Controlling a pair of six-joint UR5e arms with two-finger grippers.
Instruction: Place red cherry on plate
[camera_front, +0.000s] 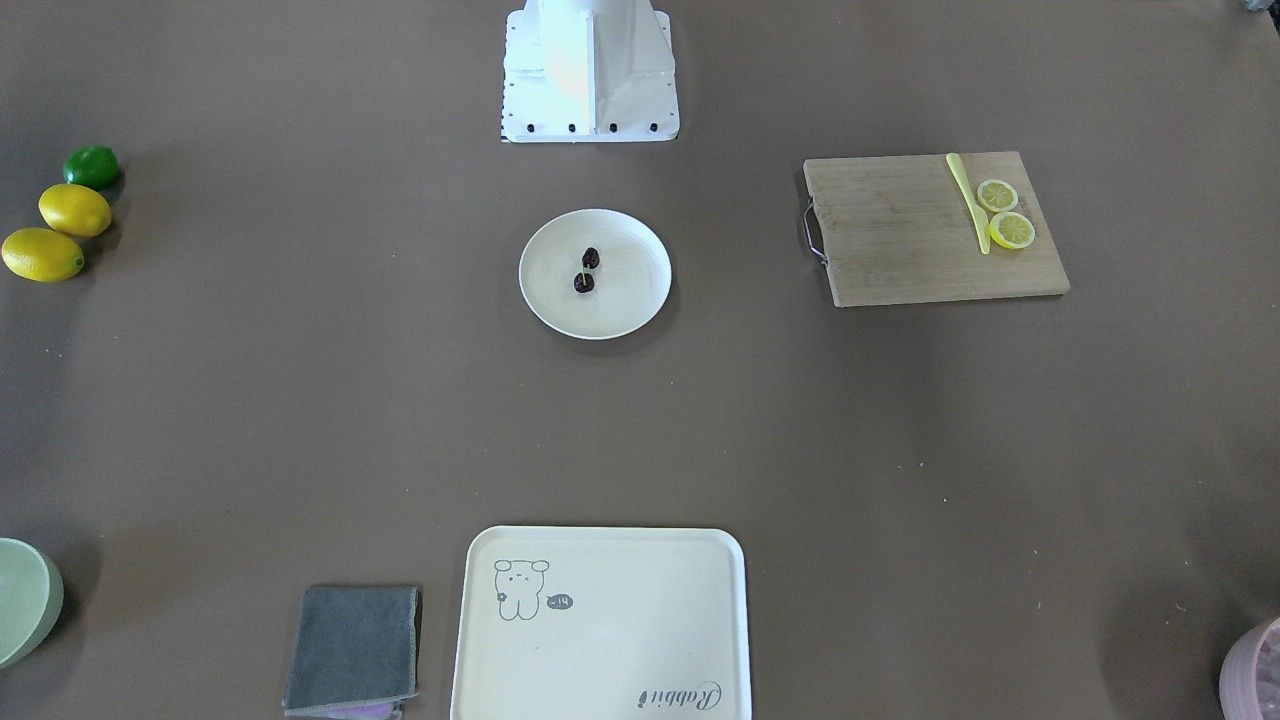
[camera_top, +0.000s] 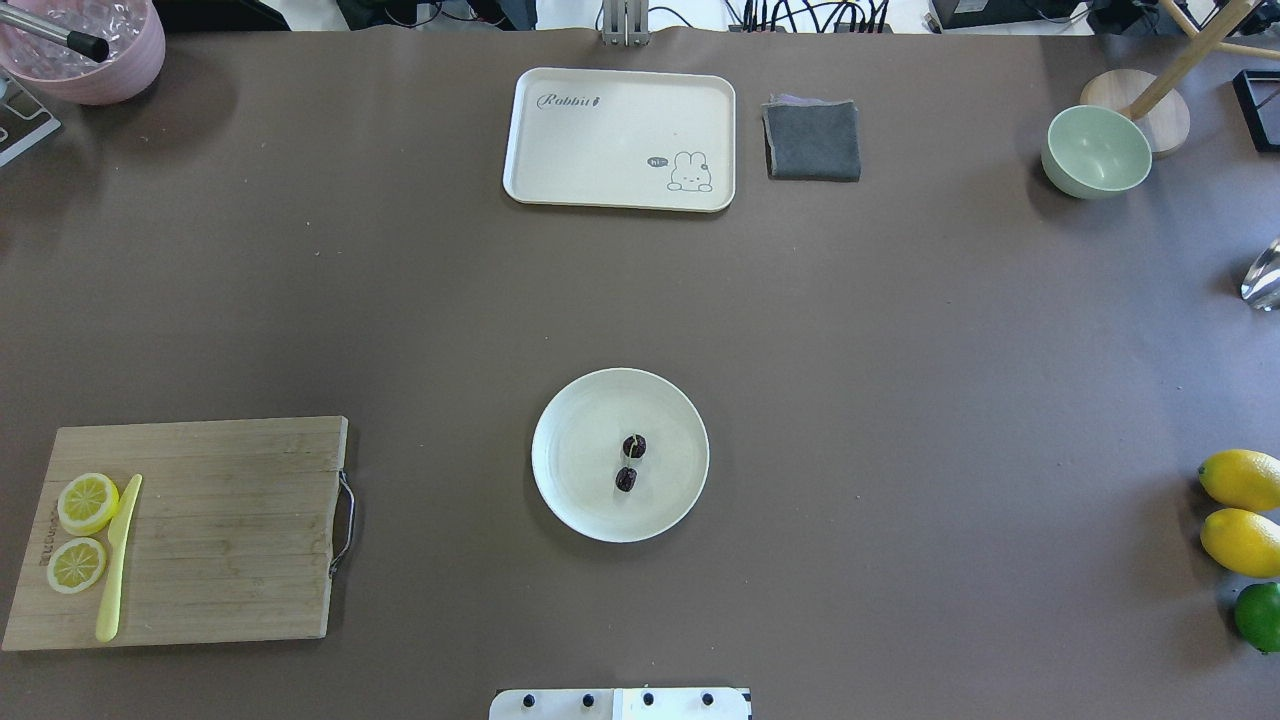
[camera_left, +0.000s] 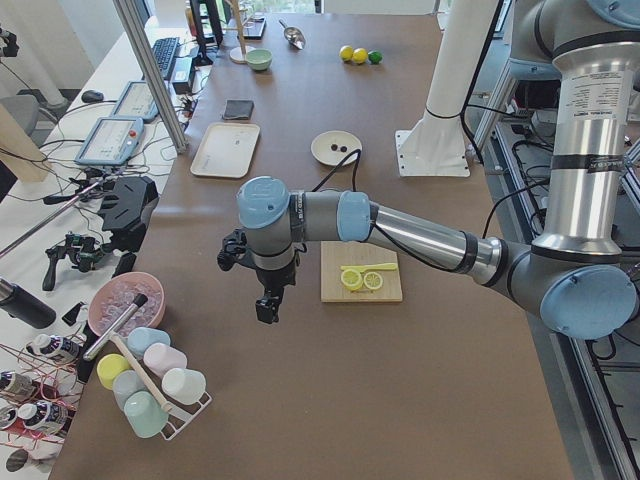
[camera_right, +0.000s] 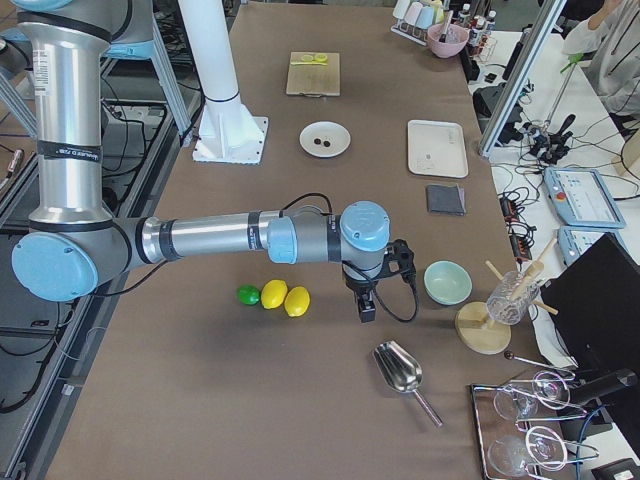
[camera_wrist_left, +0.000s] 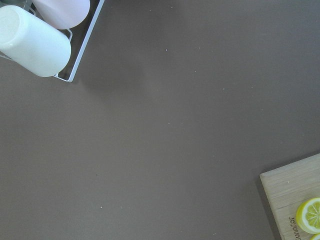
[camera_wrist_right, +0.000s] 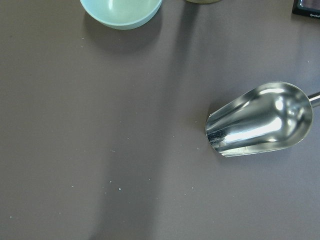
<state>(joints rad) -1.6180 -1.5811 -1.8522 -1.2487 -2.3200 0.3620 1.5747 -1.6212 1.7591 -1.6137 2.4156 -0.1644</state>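
Observation:
The red cherry (camera_top: 630, 462), two dark maroon fruits on one pale stem, lies inside the round cream plate (camera_top: 575, 495) near the table's middle, slightly toward the robot's base. The front-facing view shows the same cherry (camera_front: 587, 270) resting on the plate (camera_front: 555, 300). My left gripper (camera_left: 268, 306) hangs over the table's left end, far from the plate; it shows only in the left side view, so I cannot tell its state. My right gripper (camera_right: 367, 308) hangs over the right end and shows only in the right side view, so I cannot tell its state either.
A wooden cutting board (camera_top: 230, 530) carries lemon slices (camera_top: 87, 502) and a yellow knife (camera_top: 118, 560). A rabbit tray (camera_top: 620, 140), grey cloth (camera_top: 812, 140) and green bowl (camera_top: 1095, 150) sit at the far side. Lemons (camera_top: 1240, 510), a metal scoop (camera_wrist_right: 260, 120) and a cup rack (camera_wrist_left: 45, 35) flank the ends.

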